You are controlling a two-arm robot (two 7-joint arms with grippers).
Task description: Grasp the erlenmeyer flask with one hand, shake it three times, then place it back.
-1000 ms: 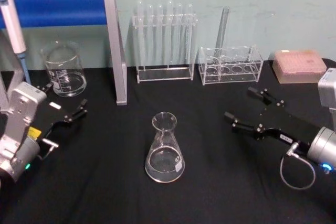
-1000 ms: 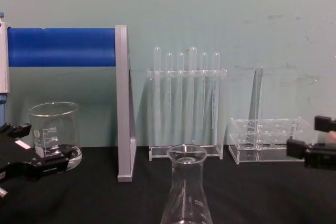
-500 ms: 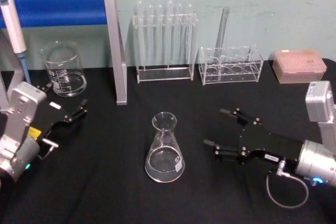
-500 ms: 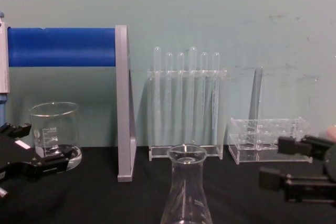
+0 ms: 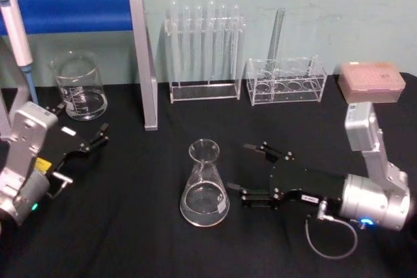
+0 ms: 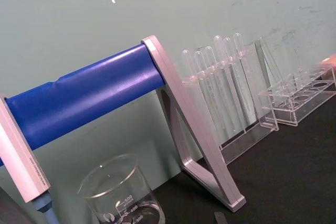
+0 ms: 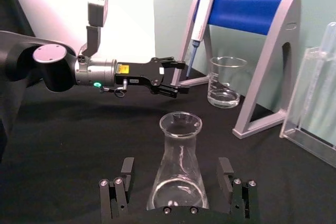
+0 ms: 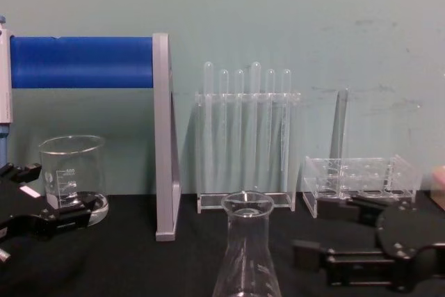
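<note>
Glass flask upright, straight ahead of right gripper, just beside its tips; jaws spread wide, empty; left gripper parked well apart

Black right claw, silver wrist, possibly numbered label

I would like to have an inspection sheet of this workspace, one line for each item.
Surface: black cloth, no spill seen.
Job's things: erlenmeyer flask upright at the centre, on the cloth.
Clutter: beaker, blue pipette stand, test tube rack, low rack, pink box, all along the back.
Grippers: right gripper open, fingers just short of the flask, not closed on it; left gripper open, parked at the left near the beaker.
Cables: grey cable loop at the right wrist.
Surroundings: pale green wall behind.
</note>
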